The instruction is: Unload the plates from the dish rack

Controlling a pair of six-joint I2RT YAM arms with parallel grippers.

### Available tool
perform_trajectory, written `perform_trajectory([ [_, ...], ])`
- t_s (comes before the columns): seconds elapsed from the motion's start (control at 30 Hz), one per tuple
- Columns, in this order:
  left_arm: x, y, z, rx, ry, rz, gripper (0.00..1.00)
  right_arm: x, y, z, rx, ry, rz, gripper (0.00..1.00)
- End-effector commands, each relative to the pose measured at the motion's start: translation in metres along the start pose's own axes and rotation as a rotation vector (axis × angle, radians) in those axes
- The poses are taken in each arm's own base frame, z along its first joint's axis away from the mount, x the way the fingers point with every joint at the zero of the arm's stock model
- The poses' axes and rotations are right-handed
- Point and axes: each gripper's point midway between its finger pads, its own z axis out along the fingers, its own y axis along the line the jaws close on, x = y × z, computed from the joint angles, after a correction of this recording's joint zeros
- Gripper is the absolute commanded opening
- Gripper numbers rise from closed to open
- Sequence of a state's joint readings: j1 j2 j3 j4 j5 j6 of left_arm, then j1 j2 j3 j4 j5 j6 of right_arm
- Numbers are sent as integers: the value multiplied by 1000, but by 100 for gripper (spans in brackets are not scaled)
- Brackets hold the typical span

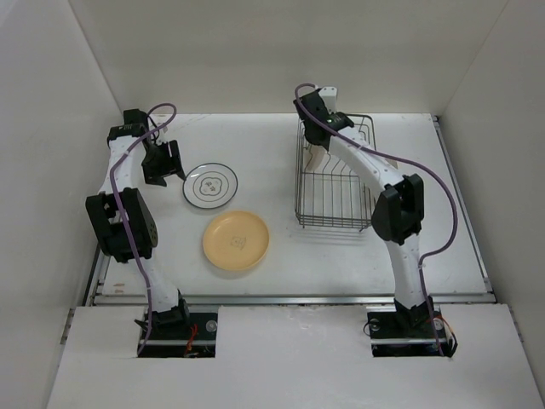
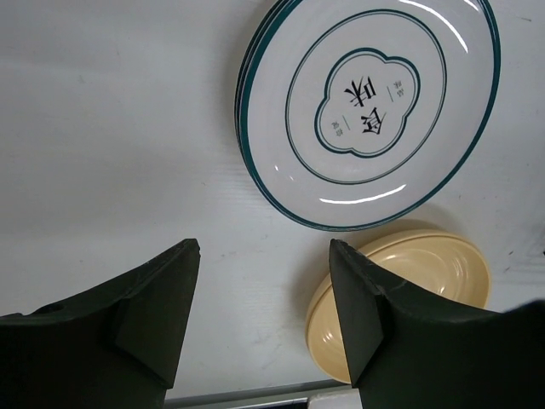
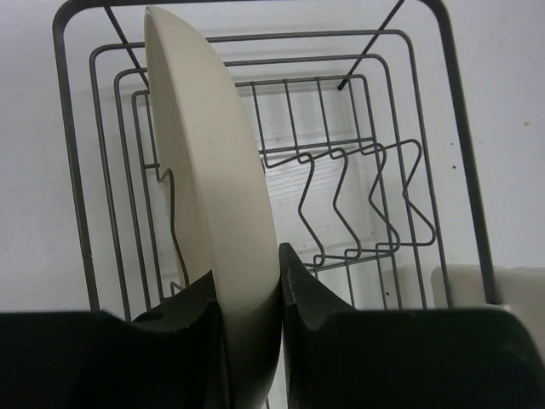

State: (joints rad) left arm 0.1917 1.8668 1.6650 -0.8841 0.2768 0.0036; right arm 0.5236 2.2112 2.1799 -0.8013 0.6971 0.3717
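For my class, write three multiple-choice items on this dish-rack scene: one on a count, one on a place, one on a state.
1. How many plates stand in the dish rack? A one B three C four
2. Where does the yellow plate lie? A in the rack B on the table beside the white plate C against the back wall
3. The right gripper is A open over the table B shut on the cream plate at its rim C holding the white plate
Key: 1 A, only one plate stands there; 2 B, it lies flat on the table; 3 B, the gripper clamps the rim.
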Motion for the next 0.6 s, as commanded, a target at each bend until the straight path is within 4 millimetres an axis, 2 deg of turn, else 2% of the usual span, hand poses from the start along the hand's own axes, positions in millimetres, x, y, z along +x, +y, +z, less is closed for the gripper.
perform_trajectory([
  [0.0, 1, -3, -14, 3, -13, 16, 59, -57, -27, -44, 41, -145, 45, 0],
  [0.07, 1, -3, -14, 3, -13, 16, 59, -67, -36, -55, 77, -182, 27, 0],
  [0.2, -3, -5, -19, 4, -23, 19, 59, -71, -53, -64, 202, -221, -32, 0],
  [0.3, -3, -5, -21, 4, -24, 19, 59, -80, -74, -76, 332, -260, -49, 0],
  [0.4, -3, -5, -21, 4, -24, 19, 59, -104, -105, -103, 438, -332, -2, 0],
  [0.47, -3, -3, -21, -7, -24, 19, 59, -117, -110, -114, 424, -379, 49, 0],
  [0.5, -3, -3, -21, -7, -24, 19, 59, -127, -122, -130, 415, -408, 84, 0],
  [0.57, -7, -2, -24, -15, -43, 23, 59, -137, -125, -145, 388, -443, 117, 0],
])
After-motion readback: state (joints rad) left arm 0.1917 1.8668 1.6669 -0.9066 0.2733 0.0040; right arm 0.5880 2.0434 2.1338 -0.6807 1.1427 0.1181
